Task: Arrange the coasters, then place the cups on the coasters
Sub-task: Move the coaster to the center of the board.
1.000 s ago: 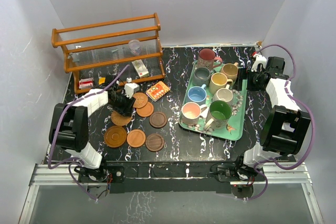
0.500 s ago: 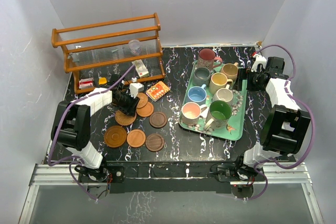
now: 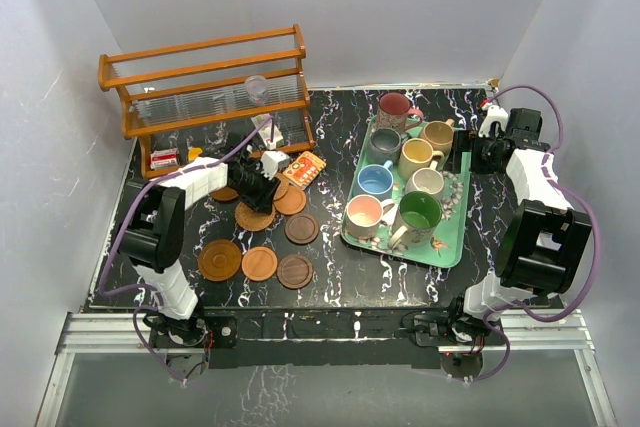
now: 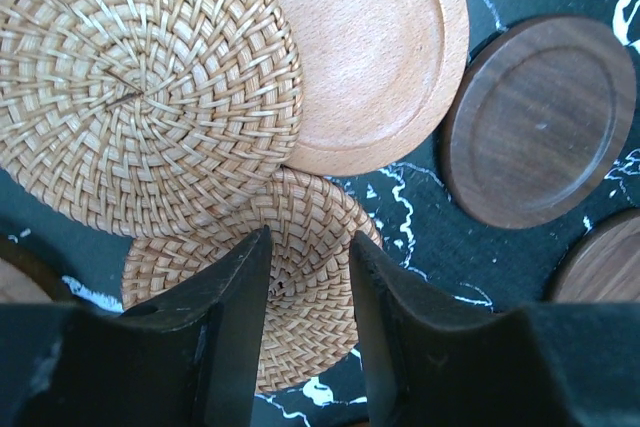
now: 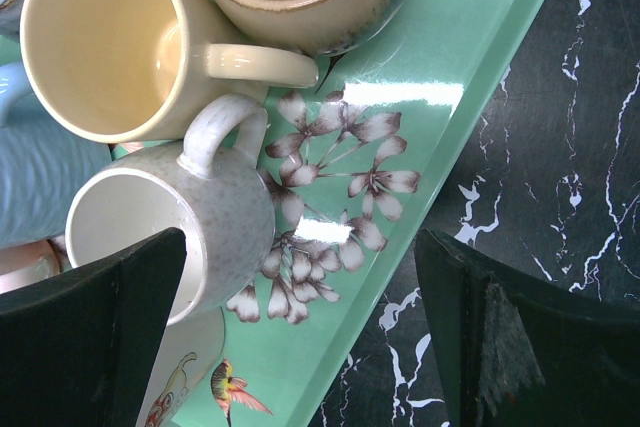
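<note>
**My left jaws [image 4: 308,242] hang over a small woven coaster [image 4: 300,197]; the mugs wait on the tray.**
They stand narrowly parted, and I see nothing clamped between them. The coaster lies flat on the tabletop [image 4: 420,237], its far edge tucked under a larger woven coaster [image 4: 130,87], which in turn overlaps a pale wooden coaster [image 4: 375,47]. I judge the weave light, thin, a little bendy and rough enough not to slip, so I would pinch its free near rim. My right jaws [image 5: 300,287] gape wide and empty above the green tray [image 5: 480,77], beside an off-white mug [image 5: 190,217]. That mug looks heavy, glazed and breakable, best taken by its wall.
</note>
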